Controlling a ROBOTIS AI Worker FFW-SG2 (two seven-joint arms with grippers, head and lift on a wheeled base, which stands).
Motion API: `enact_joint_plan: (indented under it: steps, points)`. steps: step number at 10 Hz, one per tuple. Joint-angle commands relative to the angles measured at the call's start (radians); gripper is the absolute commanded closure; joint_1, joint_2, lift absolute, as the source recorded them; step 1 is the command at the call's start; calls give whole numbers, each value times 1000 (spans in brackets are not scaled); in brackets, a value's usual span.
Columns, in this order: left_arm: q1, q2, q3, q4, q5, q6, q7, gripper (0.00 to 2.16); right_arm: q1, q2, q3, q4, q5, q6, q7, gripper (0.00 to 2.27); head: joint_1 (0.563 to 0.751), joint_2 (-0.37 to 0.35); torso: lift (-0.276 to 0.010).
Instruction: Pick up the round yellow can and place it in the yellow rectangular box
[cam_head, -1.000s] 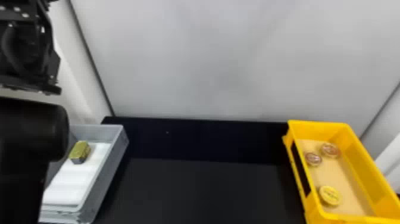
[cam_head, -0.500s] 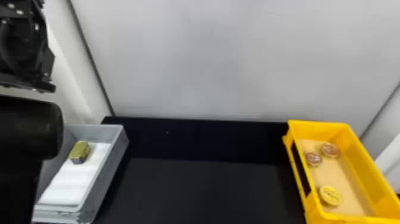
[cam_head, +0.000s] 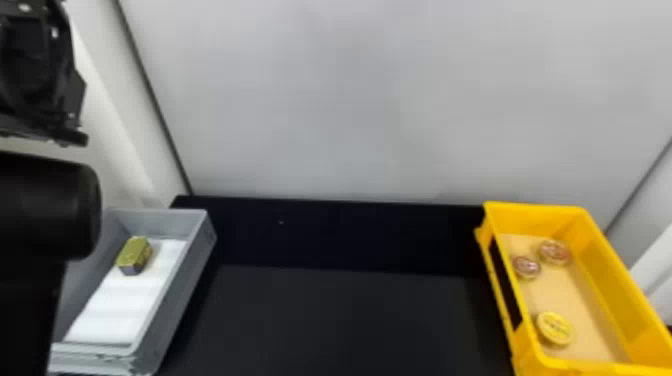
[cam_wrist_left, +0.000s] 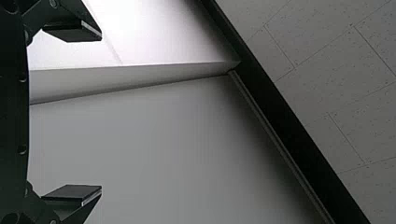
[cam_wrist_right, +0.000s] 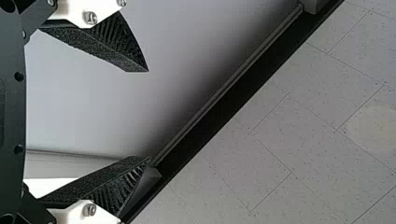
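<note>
Head view: the yellow rectangular box (cam_head: 617, 282) stands at the right on the dark surface (cam_head: 350, 320). Inside it, at the box's end nearer the robot, lies the round yellow can (cam_head: 555, 329), lid up, with dark print across the lid too small to read. Toward the box's far end are two reddish-brown cans, a smaller one (cam_head: 526, 267) nearer the box's left side and a larger one (cam_head: 554, 251) just beside it; both have pale markings on top, also too small to read. Well left of the yellow rectangular box is a grey box (cam_head: 186, 295) lined with a white sheet (cam_head: 120, 310), and on that sheet sits a small greenish-gold block (cam_head: 134, 256). The black left arm (cam_head: 45, 210) is at the left edge, covering part of the grey box. Behind the yellow rectangular box rises a pale wall (cam_head: 350, 100)

Left wrist view: the left end effector (cam_wrist_left: 101, 112) has its two black fingers spread wide apart, before a plain wall, a dark strip (cam_wrist_left: 285, 121) and speckled panels (cam_wrist_left: 322, 70)

Right wrist view: the right end effector (cam_wrist_right: 148, 115) also has its fingers apart, their ribbed sides showing, with similar panels beyond
</note>
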Motion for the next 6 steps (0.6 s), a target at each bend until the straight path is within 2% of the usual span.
enact_joint_plan:
  steps: [1, 3, 6]
  points:
    - [-19, 19, -18, -1, 0, 12, 1, 125, 30, 7, -8, 11, -5, -24, -9, 130, 663, 54, -10]
    - [-19, 37, -14, -26, -2, 53, -1, 125, 36, 9, 4, 42, -7, -62, -19, 130, 663, 54, -10]
    - [-19, 46, -3, -34, -23, 62, -10, 125, 47, 18, 4, 85, -37, -101, -39, 130, 663, 54, -10]
